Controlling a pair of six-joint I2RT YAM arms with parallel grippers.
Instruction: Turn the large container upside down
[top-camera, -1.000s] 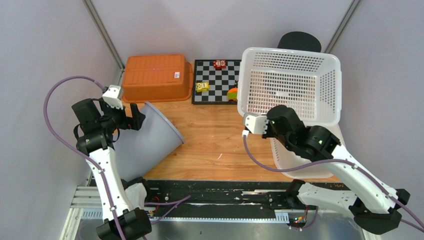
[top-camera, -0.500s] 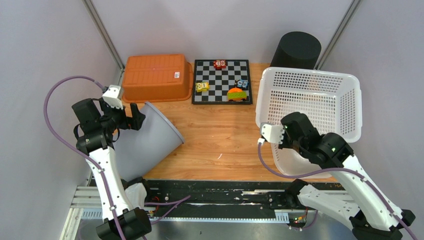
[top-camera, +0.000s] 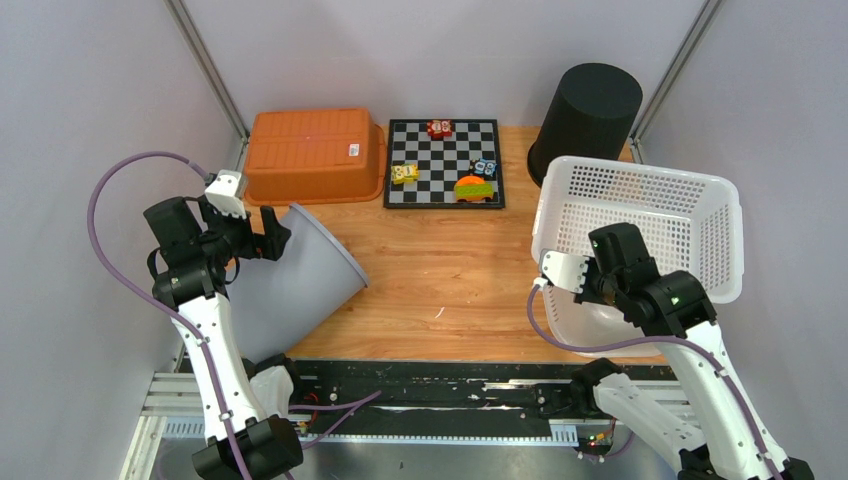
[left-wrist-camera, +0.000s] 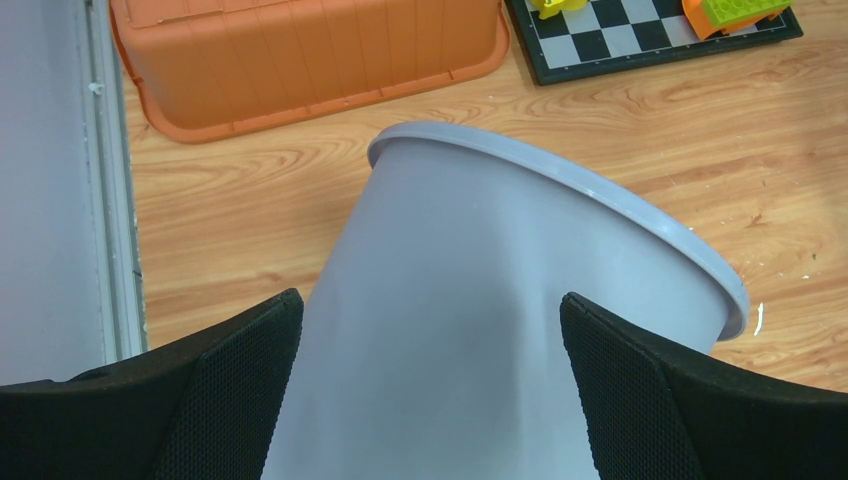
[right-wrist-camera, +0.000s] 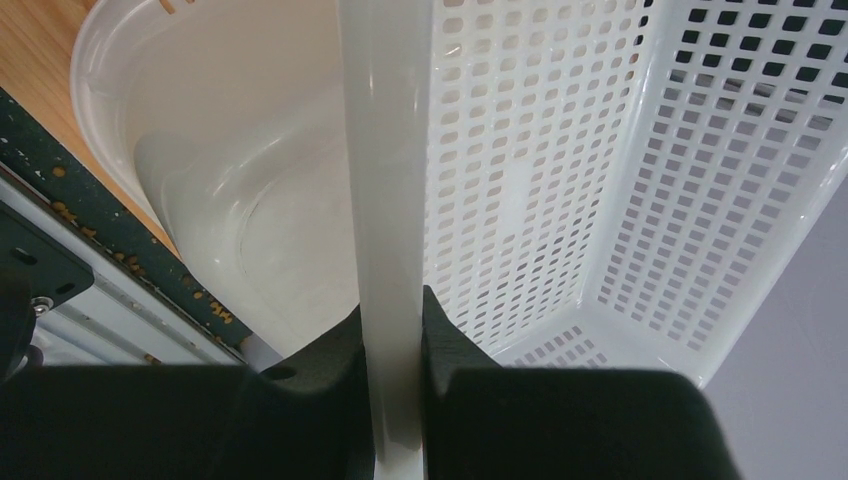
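white basket (top-camera: 650, 200) pinched by its rim in right claw (right-wrist-camera: 392, 310), mid-tilt — next, let go of it; left claw (left-wrist-camera: 430, 300) wide open astride grey bin (left-wrist-camera: 480, 250)

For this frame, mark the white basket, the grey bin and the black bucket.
white basket (top-camera: 650, 200), top external view, on its perforated inner wall.
grey bin (left-wrist-camera: 470, 300), left wrist view, on its smooth side wall.
black bucket (top-camera: 585, 120), top external view, on its side wall.
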